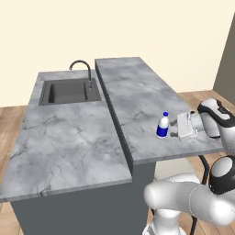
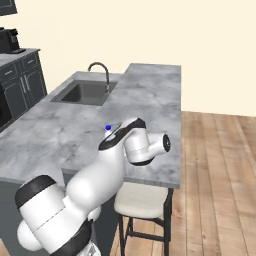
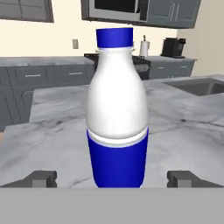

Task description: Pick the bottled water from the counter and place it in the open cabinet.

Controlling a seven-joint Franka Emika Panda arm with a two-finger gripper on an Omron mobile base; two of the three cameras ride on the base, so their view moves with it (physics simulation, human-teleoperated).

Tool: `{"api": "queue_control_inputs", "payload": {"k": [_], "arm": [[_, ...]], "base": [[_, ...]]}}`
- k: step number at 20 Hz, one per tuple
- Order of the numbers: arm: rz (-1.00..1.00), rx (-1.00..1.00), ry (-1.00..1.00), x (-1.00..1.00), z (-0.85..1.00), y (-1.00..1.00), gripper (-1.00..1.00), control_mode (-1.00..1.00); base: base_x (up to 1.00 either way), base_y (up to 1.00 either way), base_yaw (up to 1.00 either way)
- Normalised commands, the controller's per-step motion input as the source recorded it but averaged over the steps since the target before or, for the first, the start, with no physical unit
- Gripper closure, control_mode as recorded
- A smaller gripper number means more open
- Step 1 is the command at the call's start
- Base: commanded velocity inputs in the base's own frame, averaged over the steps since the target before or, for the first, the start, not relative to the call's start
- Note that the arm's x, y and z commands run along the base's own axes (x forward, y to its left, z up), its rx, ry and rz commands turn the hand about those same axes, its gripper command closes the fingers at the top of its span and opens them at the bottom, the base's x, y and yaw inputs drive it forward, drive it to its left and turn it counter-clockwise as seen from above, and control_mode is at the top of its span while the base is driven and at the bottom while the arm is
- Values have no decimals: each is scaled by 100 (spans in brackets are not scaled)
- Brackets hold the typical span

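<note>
The bottled water stands upright on the counter, near its front right end; it is pale with a blue label band and a blue cap. My gripper lies level just to its right, open, pointing at it. In the hand view the bottle rises close ahead between my two fingertips, one on each side, and neither touches it. From the right base view, just the blue cap peeks over my arm, above the counter. The open cabinet is out of view.
A lower marbled top with a sink and faucet adjoins the counter on the left. A stool stands under the counter's near end. Grey upper cabinets and a microwave line the far wall.
</note>
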Motion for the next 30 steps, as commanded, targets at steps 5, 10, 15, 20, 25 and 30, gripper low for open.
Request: {"api": "queue_control_inputs", "payload": {"k": [5,10,15,20,25,30], "arm": [[0,0,4,31,-6,0,-100,-100],[0,0,0,0,-5,0,-100,-100],[0,0,0,0,-9,6,-100,-100],[0,0,0,0,-12,11,-100,-100],[0,0,0,0,-9,13,-100,-100],[0,0,0,0,-1,13,-100,-100]], "base": [[0,0,0],[0,0,0],[0,0,0],[0,0,0],[0,0,0],[0,0,0]]}}
